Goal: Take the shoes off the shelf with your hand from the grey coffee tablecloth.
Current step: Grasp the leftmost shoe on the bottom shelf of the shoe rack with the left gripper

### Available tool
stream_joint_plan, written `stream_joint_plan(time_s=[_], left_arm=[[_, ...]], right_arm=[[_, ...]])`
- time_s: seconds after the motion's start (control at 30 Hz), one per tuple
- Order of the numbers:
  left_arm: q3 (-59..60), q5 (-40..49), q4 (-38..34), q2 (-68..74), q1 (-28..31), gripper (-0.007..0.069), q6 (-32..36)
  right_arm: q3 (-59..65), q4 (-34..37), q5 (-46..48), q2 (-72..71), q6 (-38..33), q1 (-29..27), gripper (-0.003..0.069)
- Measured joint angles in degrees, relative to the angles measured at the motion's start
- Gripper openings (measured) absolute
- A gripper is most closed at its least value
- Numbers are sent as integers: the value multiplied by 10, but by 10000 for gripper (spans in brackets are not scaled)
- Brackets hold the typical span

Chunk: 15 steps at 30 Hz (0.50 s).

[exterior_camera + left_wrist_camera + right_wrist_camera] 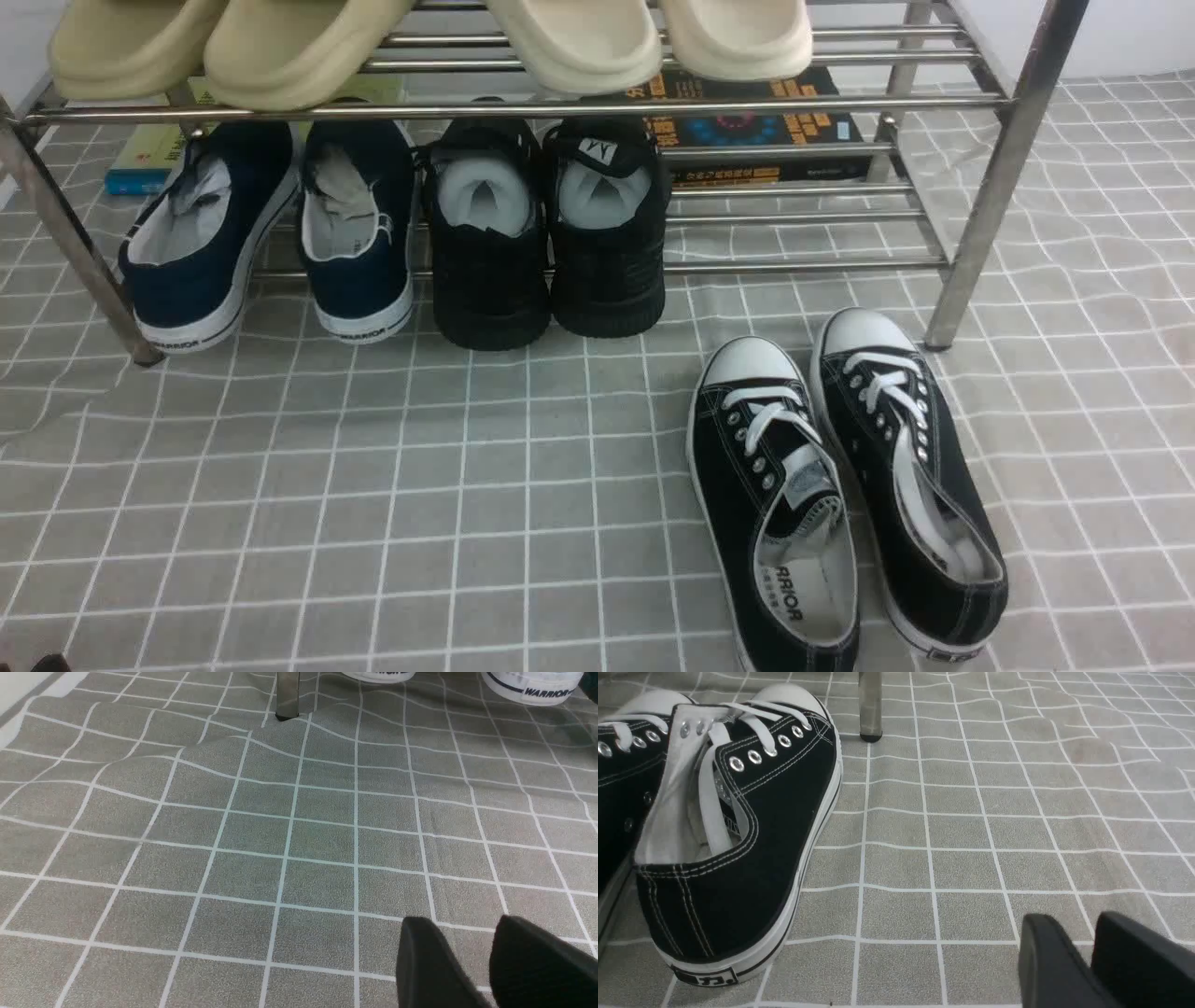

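Navy slip-on shoes (355, 271) sit upper left, heels toward the nearer left end effector (460, 926). It and the right end effector (1071, 921) are slightly parted, empty.

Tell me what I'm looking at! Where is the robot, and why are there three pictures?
It is a robot with two arms, and each picture comes from one of its cameras. The front view looks forward from between the arms. A steel shelf has navy shoes and black sneakers on its lower tier, books further back and beige slippers on top. Black lace-up shoes stand on the checked tablecloth. The other two cameras sit on the wrists. The black prongs there are the left gripper and the right gripper, the robot's hands. Both are slightly open, holding nothing.
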Motion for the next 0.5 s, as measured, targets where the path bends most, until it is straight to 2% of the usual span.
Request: stream_joint_plan(time_s=[0.37,0.5], left_arm=[[0,0,2,0,0,240,0],[1,0,35,0,0,240,4]], right_arm=[[0,0,0,0,0,0,190],[0,0,0,0,0,0,194]])
